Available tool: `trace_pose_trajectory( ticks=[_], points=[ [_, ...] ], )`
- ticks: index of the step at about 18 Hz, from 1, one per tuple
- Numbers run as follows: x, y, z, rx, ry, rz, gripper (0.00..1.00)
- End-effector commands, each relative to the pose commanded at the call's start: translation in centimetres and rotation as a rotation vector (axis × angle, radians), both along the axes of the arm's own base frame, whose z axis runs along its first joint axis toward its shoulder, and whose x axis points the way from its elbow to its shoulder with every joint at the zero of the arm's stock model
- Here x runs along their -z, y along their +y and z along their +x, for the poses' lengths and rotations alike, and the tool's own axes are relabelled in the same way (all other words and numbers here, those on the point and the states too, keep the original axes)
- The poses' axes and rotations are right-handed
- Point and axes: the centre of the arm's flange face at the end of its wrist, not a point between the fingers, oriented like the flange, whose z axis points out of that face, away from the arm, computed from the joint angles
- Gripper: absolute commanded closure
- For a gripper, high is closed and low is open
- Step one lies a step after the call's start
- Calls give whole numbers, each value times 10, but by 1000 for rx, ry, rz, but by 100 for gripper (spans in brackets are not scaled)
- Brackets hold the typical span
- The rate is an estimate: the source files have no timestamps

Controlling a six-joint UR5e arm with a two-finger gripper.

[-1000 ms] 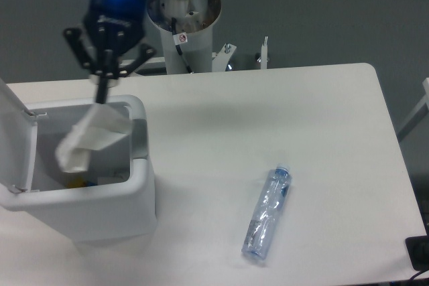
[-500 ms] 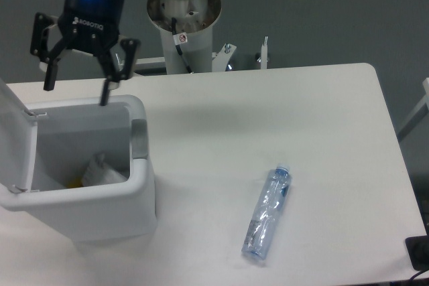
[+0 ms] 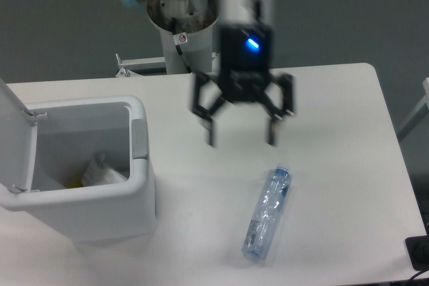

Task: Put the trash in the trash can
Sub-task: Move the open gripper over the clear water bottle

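The clear bluish plastic bottle [image 3: 267,214] lies on its side on the white table, cap pointing up and away, right of the middle. The whitish plastic packet [image 3: 102,169] lies inside the big white trash can [image 3: 137,195] at the left, whose lid [image 3: 13,138] stands open. My gripper [image 3: 242,140] hangs open and empty above the table, a little up and left of the bottle's cap, fingers pointing down.
The arm's white base column [image 3: 182,28] stands behind the table's far edge. A yellowish item [image 3: 75,182] shows at the bin's bottom. A dark object [image 3: 419,254] sits at the table's front right corner.
The gripper let the packet drop into the trash can, opened, then swung right from above the bin to above the table near the bottle. The bottle has not moved.
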Motion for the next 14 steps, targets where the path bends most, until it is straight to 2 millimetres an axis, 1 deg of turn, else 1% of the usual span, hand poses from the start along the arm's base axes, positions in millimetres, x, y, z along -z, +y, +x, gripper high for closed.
trace_pose_trajectory(
  ticks=[2,3,4,5,6,7,8,9,10,11,12,13,14],
  points=[
    [42,7,-11,83,26,-75,0],
    [59,7,-12,114,19,-101,0],
    [85,10,-15,161,25,-143,0],
    [105,14,-17,182,26,-181,0],
    [126,24,-14,212,46,-245,0],
    [142,28,-13,237,66,-301,0],
    [153,31,-12,249,66,-323,0],
    [167,38,-8,266,55,-335,0],
    [186,49,-7,280,46,-351,0],
    [186,56,-10,284,57,-351,0],
    [192,65,-12,293,58,-352,0],
    [202,71,-8,302,54,-366,0],
    [208,71,-9,297,59,-388,0]
  ],
)
